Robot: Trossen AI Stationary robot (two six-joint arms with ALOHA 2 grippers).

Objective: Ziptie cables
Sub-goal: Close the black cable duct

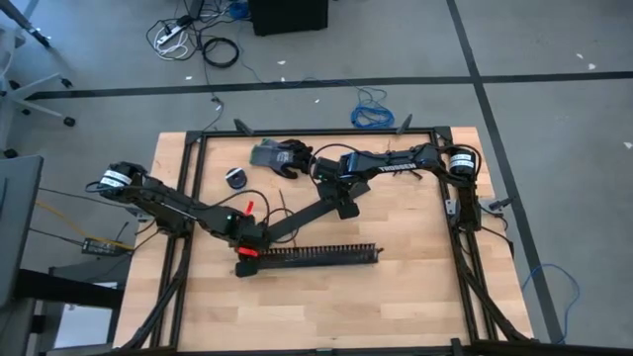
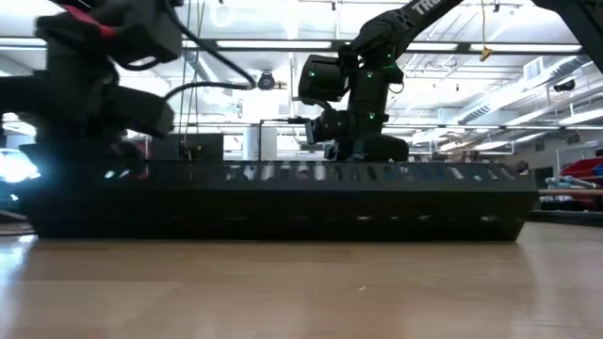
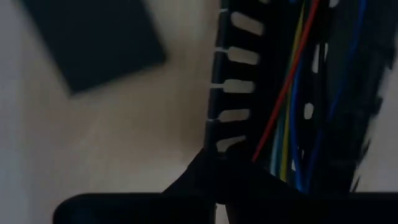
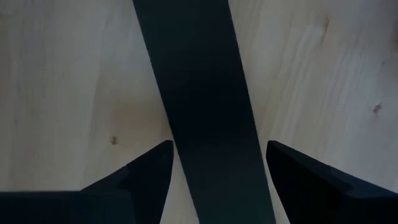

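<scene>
Multicoloured cables (image 3: 297,112) lie inside slotted black channel (image 3: 231,93), red strand crossing.

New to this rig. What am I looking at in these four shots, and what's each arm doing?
Two dark robot arms work at a wooden table. One camera looks straight down, one sits at table height, and one rides on each wrist. A black slotted channel lies on the table with the cables, thin coloured wires, running inside it. The left gripper is at the channel's left end, shut on its slotted wall as far as its wrist view shows. The right gripper hovers open, its fingers either side of a long flat black strip lying on the wood. A dark glove and a small round black object lie near the far edge.
</scene>
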